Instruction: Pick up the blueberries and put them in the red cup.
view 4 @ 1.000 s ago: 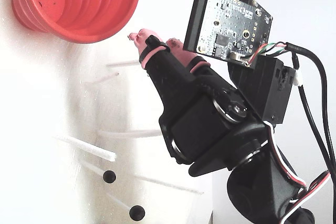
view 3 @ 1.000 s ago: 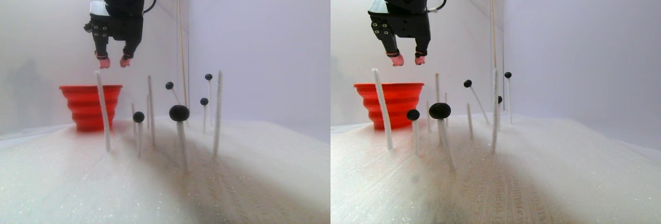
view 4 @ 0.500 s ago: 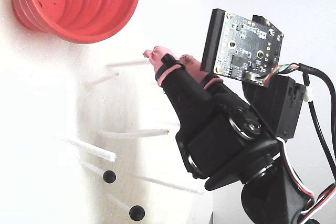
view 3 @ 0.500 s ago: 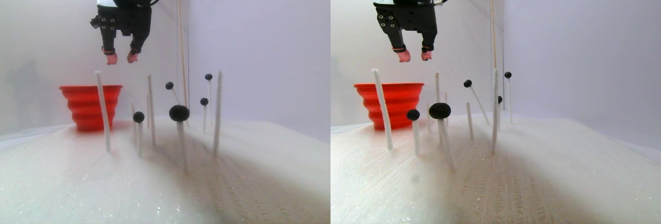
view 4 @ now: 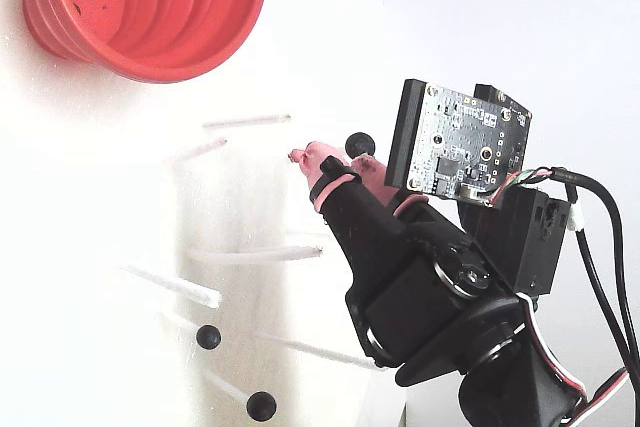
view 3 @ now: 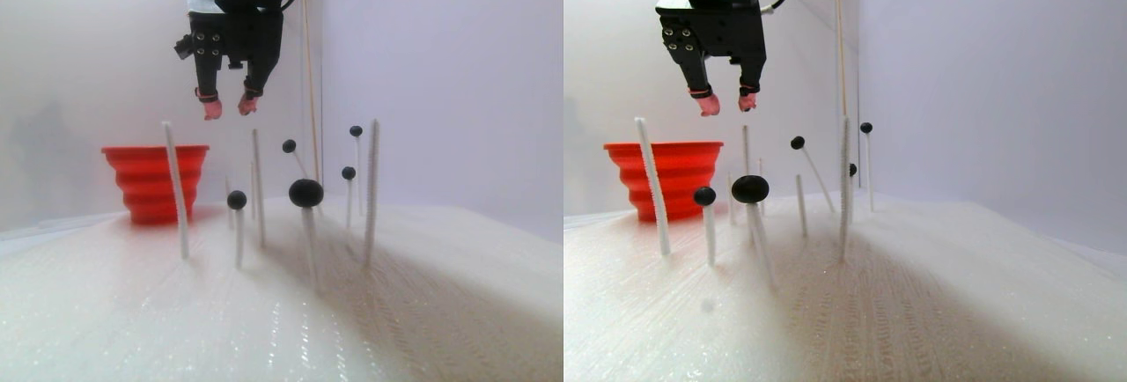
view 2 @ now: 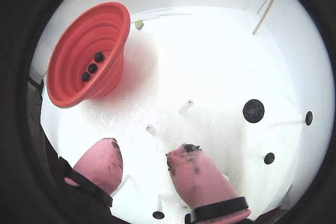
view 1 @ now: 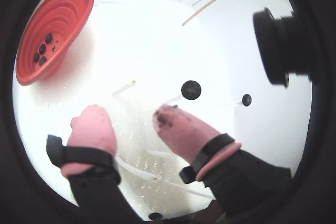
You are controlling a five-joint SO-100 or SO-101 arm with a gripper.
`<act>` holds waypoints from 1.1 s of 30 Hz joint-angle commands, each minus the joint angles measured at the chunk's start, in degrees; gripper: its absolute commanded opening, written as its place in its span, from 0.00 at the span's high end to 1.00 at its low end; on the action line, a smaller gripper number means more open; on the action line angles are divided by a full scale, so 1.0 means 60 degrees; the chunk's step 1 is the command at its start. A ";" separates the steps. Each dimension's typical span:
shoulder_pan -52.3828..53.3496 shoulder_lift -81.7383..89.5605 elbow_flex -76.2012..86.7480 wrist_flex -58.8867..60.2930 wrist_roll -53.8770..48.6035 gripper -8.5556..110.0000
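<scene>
The red cup (view 3: 154, 179) stands at the left of the white foam bed; four blueberries (view 2: 92, 68) lie in its base. More blueberries sit atop thin white sticks: a large near one (view 3: 305, 192), a smaller one (view 3: 236, 199), and others behind (view 3: 356, 131). My gripper (view 3: 230, 106) hangs above the sticks, to the right of the cup and higher than its rim. It is open, with nothing between its pink fingertips (view 2: 181, 153). In a wrist view a blueberry (view 1: 191, 89) lies just beyond the gripper (view 1: 127, 116). In the fixed view the gripper (view 4: 335, 159) is higher than the cup (view 4: 230, 17).
Bare white sticks (view 3: 176, 188) (view 3: 372, 188) rise from the foam among the berry sticks, some as tall as the cup. A thin wooden rod (view 3: 308, 65) stands at the back corner. White walls close the back and right.
The gripper has moved right, away from above the cup's edge and over the sticks. Its fingers stay open and empty.
</scene>
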 commanded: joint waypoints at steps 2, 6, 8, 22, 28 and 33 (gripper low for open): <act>0.0220 0.1494 -0.0088 0.0000 -0.0073 0.79; 0.0366 0.1685 0.0088 0.0000 -0.0132 0.79; 0.0439 0.1772 0.0161 0.0000 -0.0146 0.79; 0.1025 0.2681 0.1201 0.0234 -0.0293 0.79; 0.1318 0.2988 0.1333 0.0542 -0.0322 0.79; 0.1538 0.2988 0.1406 0.0542 -0.0454 0.79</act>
